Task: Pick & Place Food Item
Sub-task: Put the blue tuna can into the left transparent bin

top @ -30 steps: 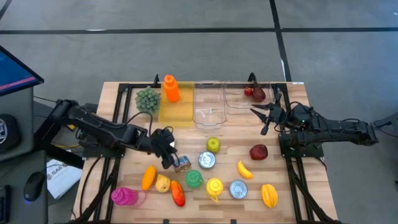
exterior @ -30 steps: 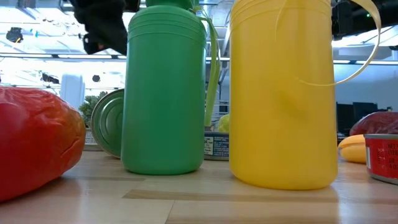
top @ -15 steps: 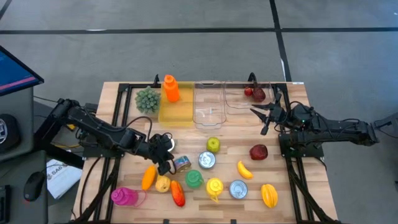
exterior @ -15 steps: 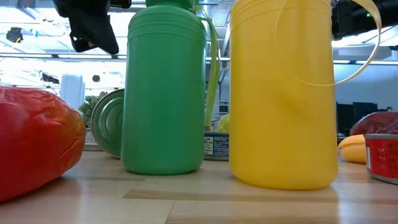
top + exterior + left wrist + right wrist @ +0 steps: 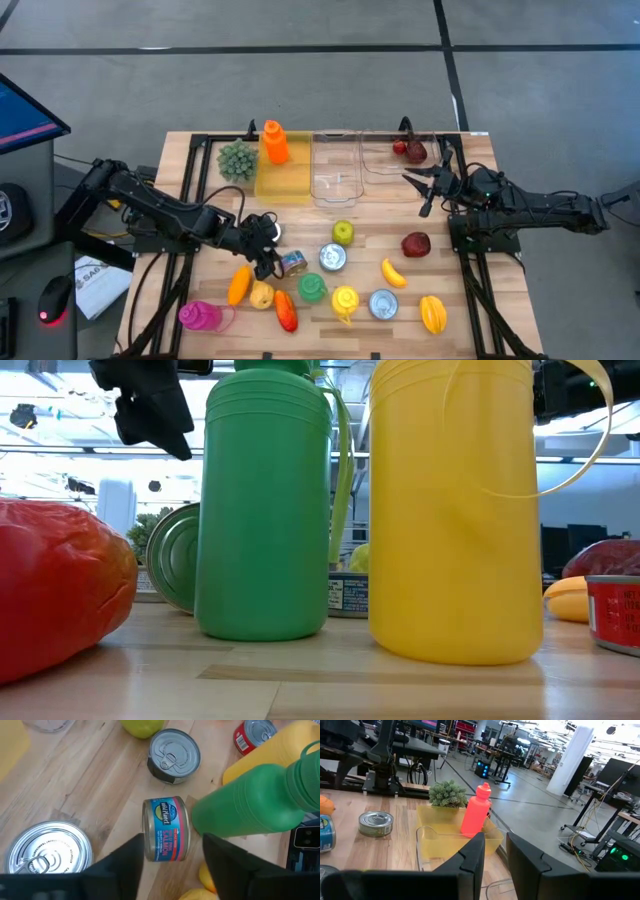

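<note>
Salmon can (image 5: 165,828), the item I am working on, lies on its side on the bench (image 5: 205,195), untouched, just beside the green bottle (image 5: 312,288). My left hand (image 5: 268,247) hangs directly over it with its fingers parted on either side, holding nothing, so I judge the pick barely begun: closing, lifting and placing all remain. Going near to far on the bench, I count one pink bottle (image 5: 198,316), one red pepper (image 5: 286,311), one yellow pepper (image 5: 432,314), a yellow bottle (image 5: 345,300) and three upright cans. Beyond them lie a banana (image 5: 393,272), a red apple (image 5: 416,244) and a green apple (image 5: 343,232). Farthest stand three trays, one yellow (image 5: 283,180) with an orange bottle (image 5: 274,141). My right hand (image 5: 428,183) waits near the clear trays, fingers narrowly parted, empty.
</note>
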